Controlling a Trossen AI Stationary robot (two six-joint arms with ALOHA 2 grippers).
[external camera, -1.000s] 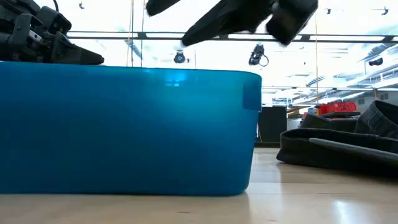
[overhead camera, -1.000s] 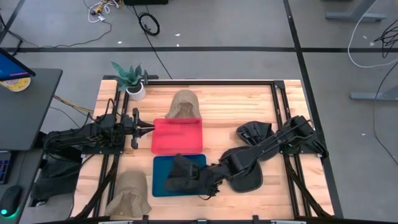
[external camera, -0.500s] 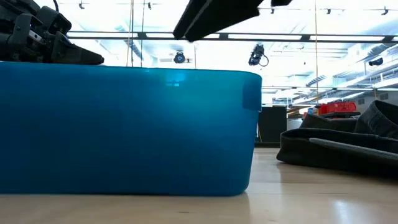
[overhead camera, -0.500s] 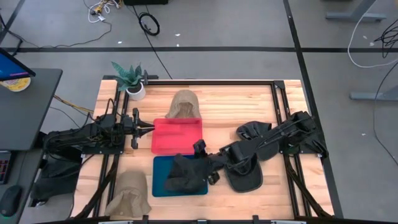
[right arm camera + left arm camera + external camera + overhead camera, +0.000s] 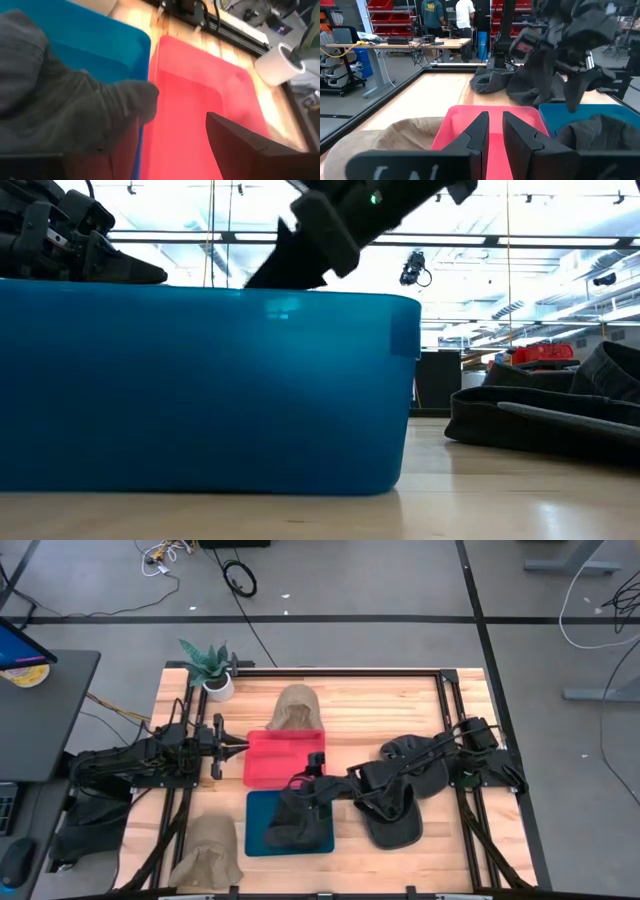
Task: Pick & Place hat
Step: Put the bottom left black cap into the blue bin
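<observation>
My right gripper hangs over the seam where the blue bin meets the red tray, with its fingers spread wide and gripping nothing. In the right wrist view one dark finger juts out over the red tray, and nothing lies between the fingers.

The dark grey hat lies crumpled inside the blue bin, filling its half nearer my right arm; part of its cloth bulges over the bin's rim toward the red tray. From table height only the bin's blue wall shows, with my right arm dark above it.

My left gripper waits just beside the red tray, on the side away from my right arm, pointing at the tray, its fingers close together with a slim gap and nothing between them.

Two more dark hats lie on the wooden table beyond the bin, under my right arm. A tan hat sits touching the red tray's far edge, and another tan hat lies near the blue bin at the table's front edge. A potted plant stands at the corner past the tray.
</observation>
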